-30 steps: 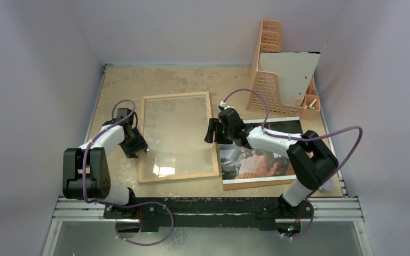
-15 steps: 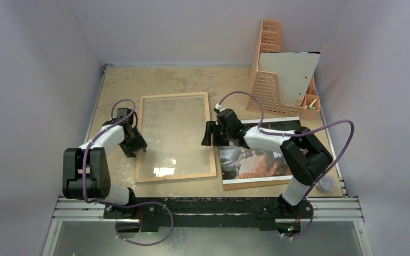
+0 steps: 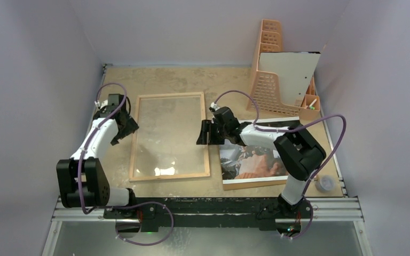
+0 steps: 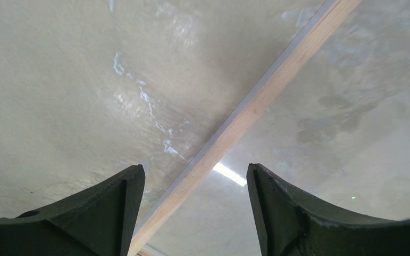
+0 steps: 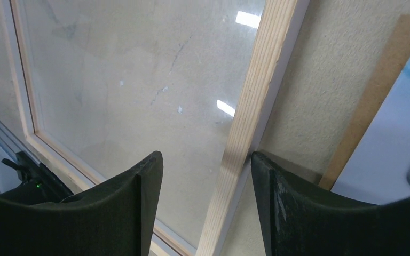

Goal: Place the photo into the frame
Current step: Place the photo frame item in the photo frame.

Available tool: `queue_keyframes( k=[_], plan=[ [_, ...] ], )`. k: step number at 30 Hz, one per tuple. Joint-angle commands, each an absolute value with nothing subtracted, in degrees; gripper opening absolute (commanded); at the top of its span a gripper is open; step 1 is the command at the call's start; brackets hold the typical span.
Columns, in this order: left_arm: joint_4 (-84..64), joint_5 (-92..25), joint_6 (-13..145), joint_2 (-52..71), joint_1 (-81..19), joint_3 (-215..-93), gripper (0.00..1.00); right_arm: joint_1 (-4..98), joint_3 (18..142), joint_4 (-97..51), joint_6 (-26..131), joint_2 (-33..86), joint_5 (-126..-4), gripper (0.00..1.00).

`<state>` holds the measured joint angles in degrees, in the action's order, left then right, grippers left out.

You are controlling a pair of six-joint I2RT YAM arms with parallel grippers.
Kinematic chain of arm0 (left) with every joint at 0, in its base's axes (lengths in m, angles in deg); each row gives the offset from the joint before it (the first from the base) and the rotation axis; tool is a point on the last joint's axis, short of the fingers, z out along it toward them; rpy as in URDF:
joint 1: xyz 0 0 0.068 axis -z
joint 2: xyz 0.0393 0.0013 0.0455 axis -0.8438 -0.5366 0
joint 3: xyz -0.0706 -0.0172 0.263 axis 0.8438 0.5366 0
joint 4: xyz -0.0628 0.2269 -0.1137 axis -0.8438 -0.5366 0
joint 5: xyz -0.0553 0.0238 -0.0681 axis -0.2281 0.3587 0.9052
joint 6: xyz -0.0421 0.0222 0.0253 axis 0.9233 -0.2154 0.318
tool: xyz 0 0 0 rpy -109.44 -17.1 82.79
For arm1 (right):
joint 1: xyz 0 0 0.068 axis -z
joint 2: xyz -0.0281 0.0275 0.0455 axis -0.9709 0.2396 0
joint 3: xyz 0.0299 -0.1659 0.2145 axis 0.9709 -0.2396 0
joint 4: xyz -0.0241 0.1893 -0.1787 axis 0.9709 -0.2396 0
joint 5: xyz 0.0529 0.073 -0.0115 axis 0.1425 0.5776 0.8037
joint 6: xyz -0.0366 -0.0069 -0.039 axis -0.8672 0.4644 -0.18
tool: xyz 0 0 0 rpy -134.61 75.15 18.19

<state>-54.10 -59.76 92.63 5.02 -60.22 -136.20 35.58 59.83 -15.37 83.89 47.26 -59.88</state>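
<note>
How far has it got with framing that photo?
Early stage. Done: the frame lies back-up with its glass bare. In hand: the open left gripper is raised above one long side of it and the right gripper straddles the other, both gripping nothing. Left: the photo lies beside the frame on a brown board and must go onto the glass.

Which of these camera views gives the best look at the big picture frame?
The top external view: the whole frame lies flat there, with all four wooden sides visible. The left wrist view catches only a strip of one side and some glass. The right wrist view shows one side, a corner and part of the glass.
</note>
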Motion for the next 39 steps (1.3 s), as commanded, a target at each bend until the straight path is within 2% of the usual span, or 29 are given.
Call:
queue_keyframes(
  k=[1,8,15,22,27,34,39],
  plan=[
    [-54.6,-60.0,91.4,9.5,-60.7,-140.6,0.74,35.6,63.0,-16.9,83.8,42.6,-65.2,0.65],
    [-50.8,-44.5,86.6,12.6,-59.6,-142.4,0.74,36.7,62.4,-25.7,81.7,33.2,-85.3,0.71],
    [-42.7,-27.9,89.3,15.4,-56.5,-139.9,0.74,36.6,62.6,-37.7,79.8,32.1,-98.4,0.78],
    [-35.0,-23.9,93.0,17.6,-55.8,-134.1,0.74,28.9,63.1,-45.1,81.9,36.9,-101.5,0.87],
    [-33.9,-23.6,93.1,17.5,-55.8,-131.7,0.74,25.1,63.3,-48.9,84.8,39.7,-102.3,0.9],
    [-33.8,-23.5,92.2,16.4,-55.8,-130.2,0.73,22.3,63.0,-49.4,85.0,42.6,-99.1,0.89],
    [-33.4,-23.3,92.0,15.7,-55.8,-130.0,0.73,21.8,62.3,-47.5,84.8,44.2,-93.6,0.82]
  ],
)
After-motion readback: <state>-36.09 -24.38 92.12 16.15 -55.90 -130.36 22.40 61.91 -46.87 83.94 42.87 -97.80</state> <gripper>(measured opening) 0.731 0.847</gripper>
